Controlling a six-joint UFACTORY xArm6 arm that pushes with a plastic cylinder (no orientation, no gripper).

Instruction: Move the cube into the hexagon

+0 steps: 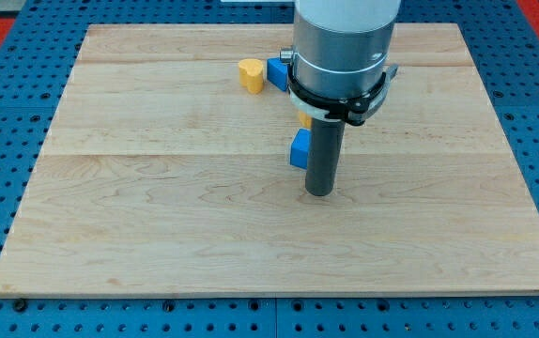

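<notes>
My tip (318,192) sits down on the board (157,235) just below the frame's centre, a plain rod end with nothing to clench or release, and it grasps nothing. Right beside it, touching or very nearly touching the rod's left side a little above the tip, is a blue block (299,149). I read this one as the cube, though the rod hides its right edge, so the shape is a judgement.

Just above that block, a sliver of yellow block (304,121) peeks out under the arm's collar; this may be the hexagon, but too little shows to tell. Up towards the top centre, a yellow heart-shaped block (250,74) lies touching a second blue block (278,73), itself half hidden by the arm.

My tip is low and to the right of the blue block, but a push from here can still send it up the frame, towards the yellow sliver. An off-centre push could also spin the block off the rod. And if the hidden yellow piece is not the hexagon, the whole aim is wrong.

The count: two blue blocks, two yellow pieces, one rod, one board
</notes>
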